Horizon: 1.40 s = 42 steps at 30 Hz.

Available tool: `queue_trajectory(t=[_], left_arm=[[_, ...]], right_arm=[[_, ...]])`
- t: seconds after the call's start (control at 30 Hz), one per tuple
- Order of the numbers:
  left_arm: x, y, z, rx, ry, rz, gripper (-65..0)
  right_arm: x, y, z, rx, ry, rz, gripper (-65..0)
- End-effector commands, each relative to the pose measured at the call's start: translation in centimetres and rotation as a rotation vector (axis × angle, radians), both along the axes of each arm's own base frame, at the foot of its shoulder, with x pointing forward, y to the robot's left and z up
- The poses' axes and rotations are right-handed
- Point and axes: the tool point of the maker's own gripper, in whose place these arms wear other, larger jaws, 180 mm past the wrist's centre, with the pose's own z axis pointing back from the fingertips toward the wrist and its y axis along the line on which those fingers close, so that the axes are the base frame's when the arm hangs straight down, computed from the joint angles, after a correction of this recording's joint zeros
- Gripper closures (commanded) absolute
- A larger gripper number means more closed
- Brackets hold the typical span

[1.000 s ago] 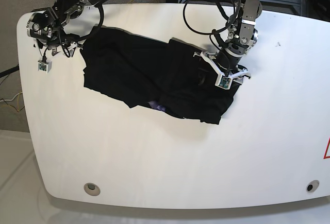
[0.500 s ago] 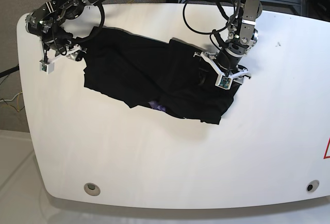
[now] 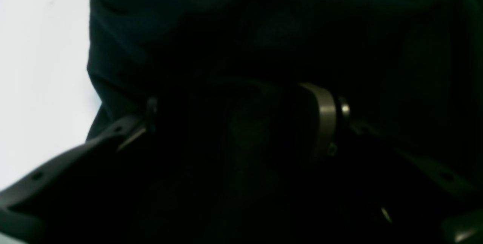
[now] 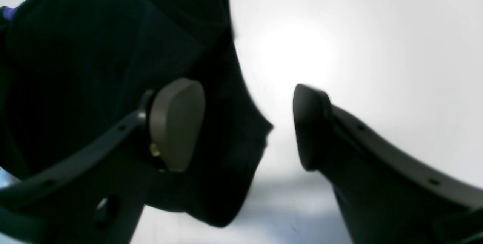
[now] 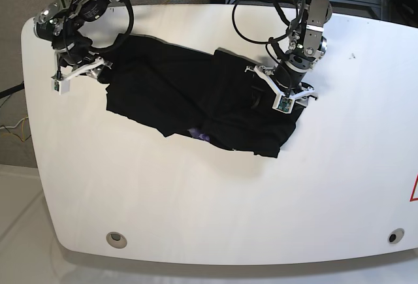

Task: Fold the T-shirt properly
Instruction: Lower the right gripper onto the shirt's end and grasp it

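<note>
From my remote seat: the T-shirt [image 5: 196,101] is a soft, matte black heap, rumpled and half bunched, lying across the upper middle of the smooth white table [image 5: 215,192]. There's a tiny purple bit [image 5: 199,134] peeking out along its lower edge.

The left gripper [image 5: 285,92] hovers over the shirt's right end. On its wrist cam everything's murky dark cloth [image 3: 264,29], with thick folds running between the two fingers, and one pale pad [image 3: 324,115] just catches the light. The jaws stand wide, with fabric below them, and it isn't actually pinching anything.

The right gripper [image 4: 249,127] is over by the shirt's left edge. It's released, with its rounded grey-brown pads [image 4: 177,123] spread apart and glossy white tabletop showing in the gap. The shirt's floppy edge [image 4: 234,161] hangs just behind the one pad.
</note>
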Motion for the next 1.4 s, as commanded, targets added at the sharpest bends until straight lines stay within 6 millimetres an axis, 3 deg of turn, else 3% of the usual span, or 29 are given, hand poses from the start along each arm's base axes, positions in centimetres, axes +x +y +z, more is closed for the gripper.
queue_trajectory(t=[0.0, 0.27, 0.53, 0.83, 1.13, 1.37], left_arm=[[-0.9, 1.2, -1.5, 0.075, 0.069, 0.008, -40.3], [-0.9, 1.2, -1.6, 0.075, 0.071, 0.008, -40.3], [-0.9, 1.2, -1.6, 0.075, 0.071, 0.007, -40.3], [-0.9, 1.2, -1.6, 0.075, 0.071, 0.007, -40.3], [-0.9, 1.2, -1.6, 0.075, 0.071, 0.007, -40.3], [-0.9, 1.2, -1.6, 0.075, 0.071, 0.007, -40.3]], right_arm=[[0.6, -0.1, 0.3, 0.01, -0.029, 0.001, -39.3], [0.4, 0.2, -0.5, 0.035, -0.014, -0.003, -39.4], [0.4, 0.1, -0.6, 0.034, -0.012, -0.006, -47.1], [-0.1, 0.4, -0.9, 0.043, -0.004, 0.003, -48.6], [-0.8, 2.2, -4.0, 0.153, 0.061, 0.014, -48.4], [-1.0, 2.4, -4.4, 0.167, 0.069, 0.014, -48.4]])
